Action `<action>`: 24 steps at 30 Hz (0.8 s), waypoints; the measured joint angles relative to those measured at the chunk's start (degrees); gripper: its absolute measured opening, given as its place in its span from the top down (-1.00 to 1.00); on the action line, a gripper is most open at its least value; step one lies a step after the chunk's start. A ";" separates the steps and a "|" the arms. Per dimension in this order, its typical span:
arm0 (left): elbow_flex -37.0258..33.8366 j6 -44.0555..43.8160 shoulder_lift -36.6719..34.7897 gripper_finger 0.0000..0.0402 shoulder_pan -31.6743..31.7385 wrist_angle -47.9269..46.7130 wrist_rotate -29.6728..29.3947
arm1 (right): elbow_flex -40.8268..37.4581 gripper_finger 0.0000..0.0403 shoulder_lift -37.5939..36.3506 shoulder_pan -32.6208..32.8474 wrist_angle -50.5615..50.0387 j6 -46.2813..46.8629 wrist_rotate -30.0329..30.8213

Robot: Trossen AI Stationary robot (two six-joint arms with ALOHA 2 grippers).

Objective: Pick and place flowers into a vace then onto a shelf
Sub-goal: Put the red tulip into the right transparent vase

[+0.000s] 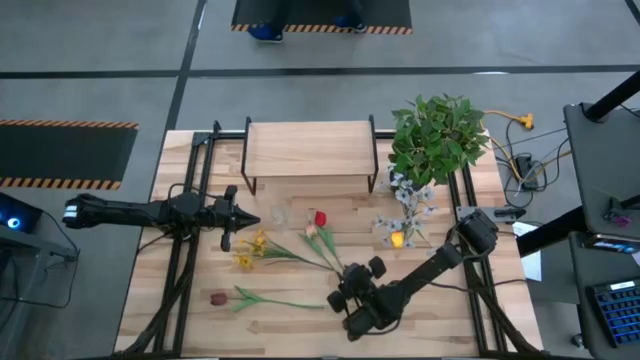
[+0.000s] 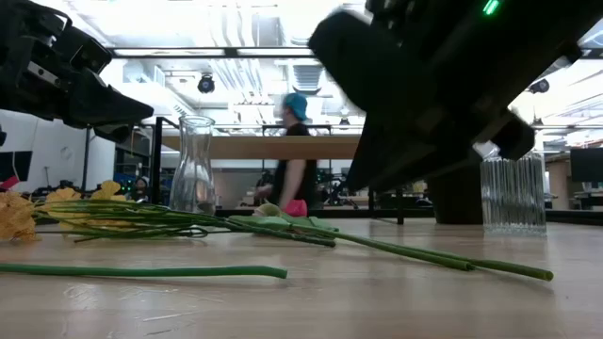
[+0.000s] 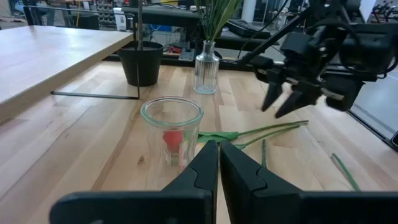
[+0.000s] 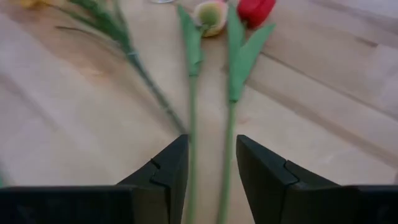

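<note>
My right gripper [image 4: 211, 158] is open and hovers low over the stems of a red tulip [image 4: 255, 9] and a pale pink tulip [image 4: 210, 15]. Both stems [image 4: 208, 134] lie on the table and run between its fingers, untouched. In the high view my right gripper [image 1: 347, 276] is at the stems' lower ends. My left gripper [image 3: 219, 163] is shut and empty, just left of a clear glass vase [image 3: 172, 129] that stands upright on the table [image 1: 278, 213]. Yellow flowers [image 1: 250, 250] and a maroon flower [image 1: 218, 298] lie on the table.
The shelf [image 1: 310, 148] stands at the table's far side. A bushy potted plant [image 1: 437, 135] is at the far right. A ribbed glass [image 2: 513, 193] with pale sprays [image 1: 405, 195] stands in front of the plant. A person [image 2: 297, 155] is in the room behind.
</note>
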 joint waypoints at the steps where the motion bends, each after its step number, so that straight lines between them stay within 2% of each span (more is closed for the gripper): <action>1: 0.00 0.00 0.00 1.00 0.00 -0.01 0.00 | -0.49 0.40 0.01 -0.38 0.00 0.00 -0.06; 8: 0.00 0.00 0.00 1.00 0.00 0.00 0.00 | -2.28 0.38 0.01 -2.14 0.28 -1.80 -6.80; 17: 0.00 0.00 -0.01 1.00 0.01 -0.01 0.00 | -2.75 0.07 0.01 -3.21 0.80 -1.38 -6.82; 24: 0.00 0.00 0.00 1.00 0.01 0.01 0.00 | -4.45 0.01 0.01 -4.07 2.70 -1.40 -6.68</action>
